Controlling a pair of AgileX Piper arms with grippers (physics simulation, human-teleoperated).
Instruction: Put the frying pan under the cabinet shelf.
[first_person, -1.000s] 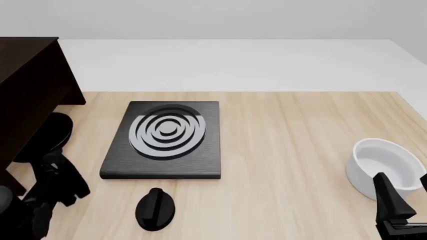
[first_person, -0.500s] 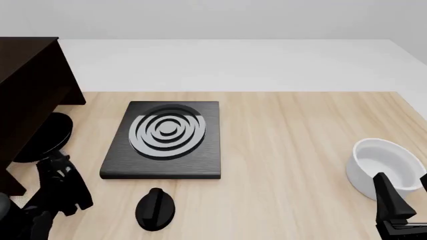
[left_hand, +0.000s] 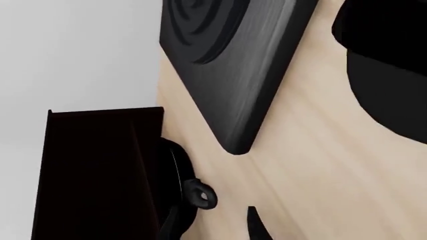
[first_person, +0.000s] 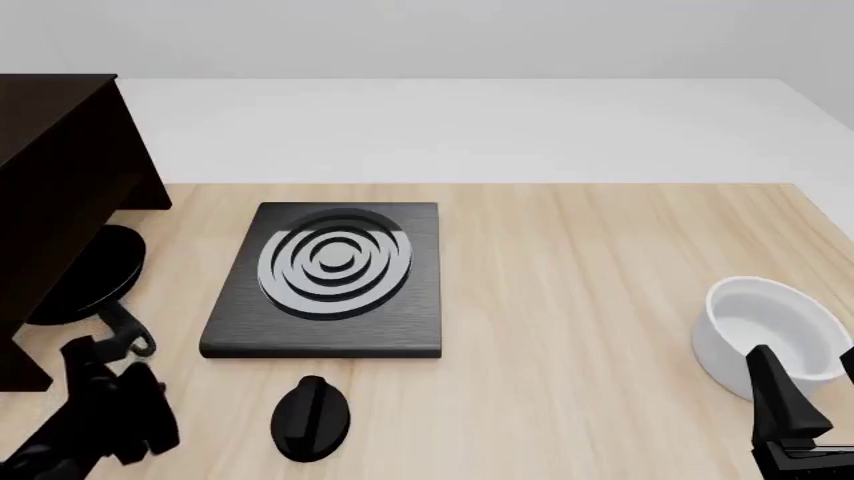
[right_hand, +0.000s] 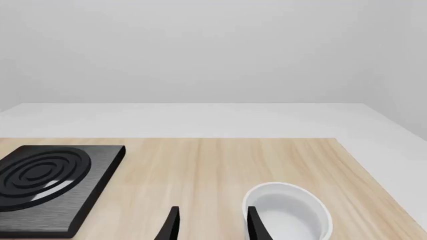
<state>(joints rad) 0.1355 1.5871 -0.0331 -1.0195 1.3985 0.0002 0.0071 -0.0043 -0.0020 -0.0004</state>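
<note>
The frying pan (first_person: 96, 272) lies flat on the table with most of its round body tucked under the cabinet shelf (first_person: 60, 150) at the far left. Its handle, ending in a ring (first_person: 130, 338), points toward the near edge. My left gripper (first_person: 110, 378) is open, just short of that ring and not touching it. In the left wrist view the frying pan's rim (left_hand: 179, 172) and the handle's ring (left_hand: 200, 195) show beside the cabinet shelf (left_hand: 100, 170), ahead of the left gripper (left_hand: 210, 229). My right gripper (first_person: 810, 388) is open and empty by the near right edge.
A square black stove plate (first_person: 331, 280) with grey rings sits left of centre. A small black oval knob (first_person: 311, 418) lies in front of it. A white bowl (first_person: 767, 335) stands at the right, just beyond my right gripper (right_hand: 210, 226); the white bowl (right_hand: 288, 216) is close to one finger.
My left gripper has drawn back from the pan handle toward the near edge, uncovering the handle's ring. The pan stays under the cabinet. The right arm has not moved.
</note>
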